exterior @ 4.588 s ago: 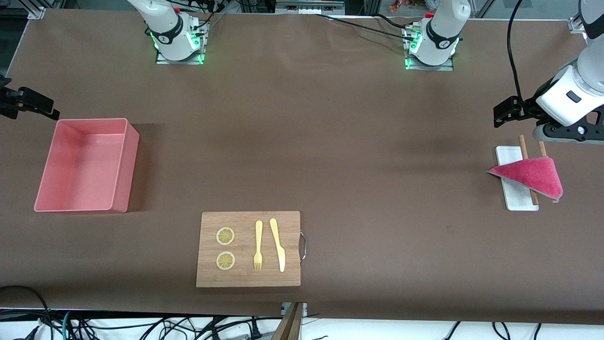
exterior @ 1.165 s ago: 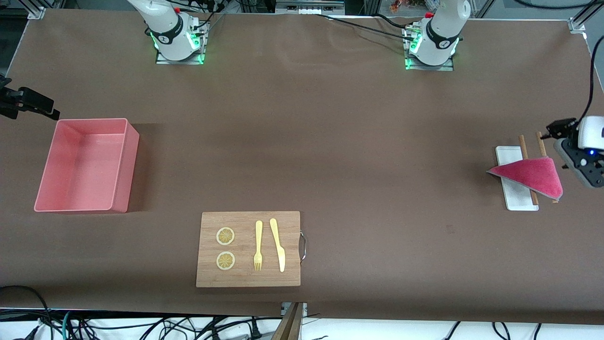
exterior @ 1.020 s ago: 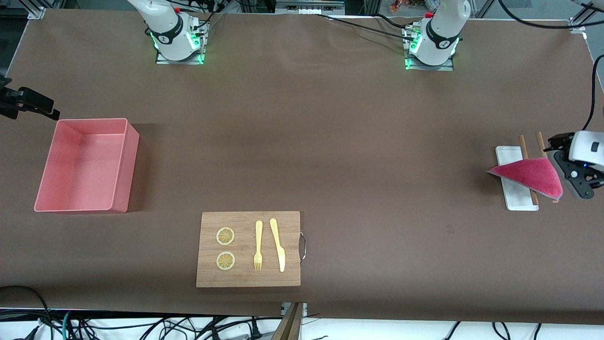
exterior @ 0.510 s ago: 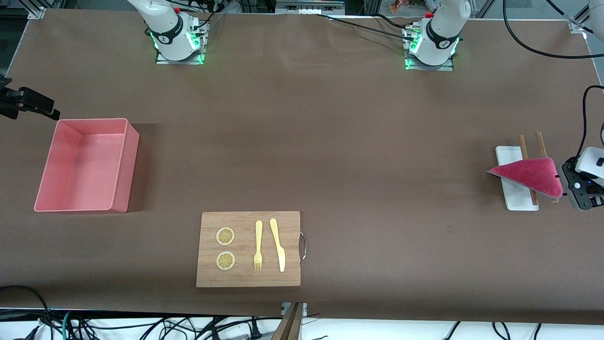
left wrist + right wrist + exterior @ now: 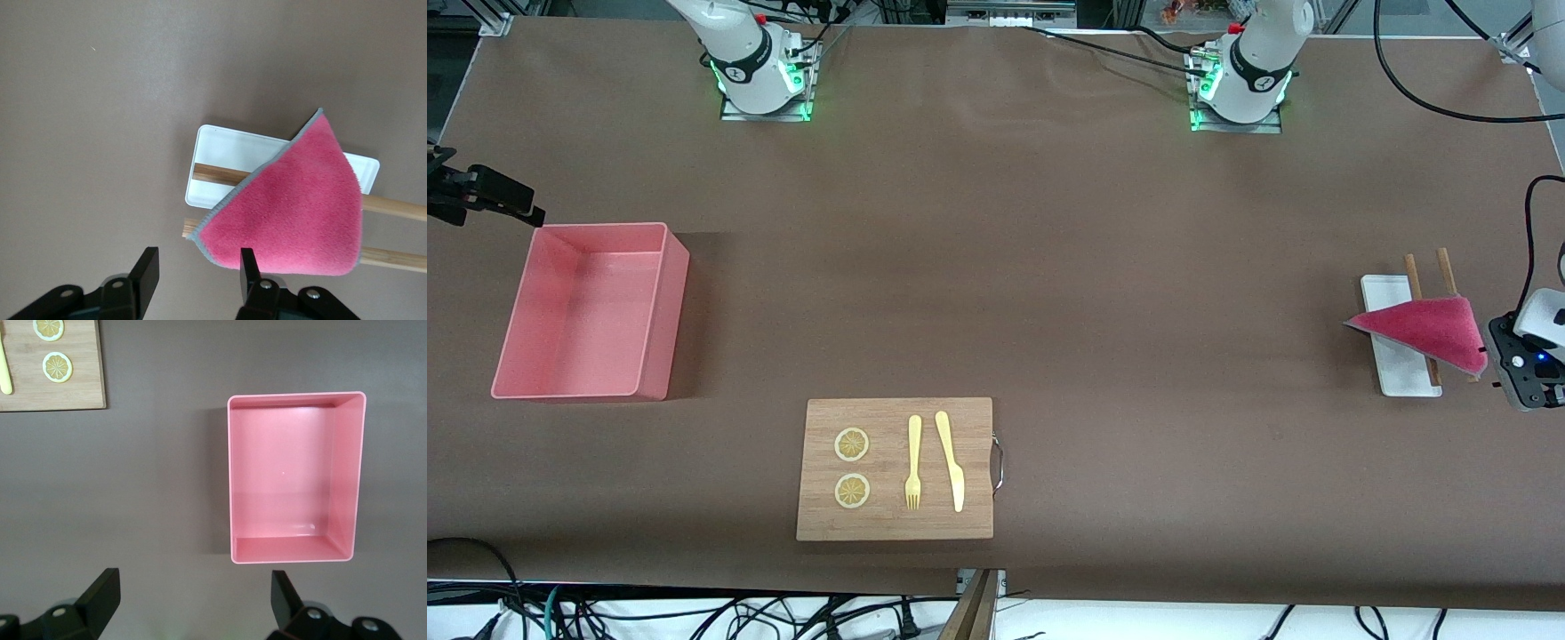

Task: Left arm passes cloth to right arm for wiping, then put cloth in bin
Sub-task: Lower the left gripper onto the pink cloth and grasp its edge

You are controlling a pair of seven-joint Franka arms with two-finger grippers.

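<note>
The crimson-pink cloth (image 5: 1427, 329) lies folded in a triangle over a flat white tray (image 5: 1392, 373) and two wooden sticks (image 5: 1410, 267) at the left arm's end of the table. My left gripper (image 5: 1489, 356) is open and still well above the table, near the cloth's corner. In the left wrist view the cloth (image 5: 293, 213) has its edge by one finger (image 5: 248, 267), and the gripper (image 5: 198, 261) holds nothing. My right gripper (image 5: 529, 212) waits open and empty by the pink bin (image 5: 665, 356). The right wrist view shows it (image 5: 193, 587) beside the empty bin (image 5: 357, 473).
A wooden board (image 5: 978, 427) with two lemon slices (image 5: 852, 444), a yellow fork (image 5: 913, 462) and a yellow knife (image 5: 951, 462) lies near the table's front edge; its corner shows in the right wrist view (image 5: 67, 387). The tray also shows in the left wrist view (image 5: 227, 153).
My left gripper has come down from over the tray's farther end to the cloth's corner at the table's end. The cloth and the right arm have not moved.
</note>
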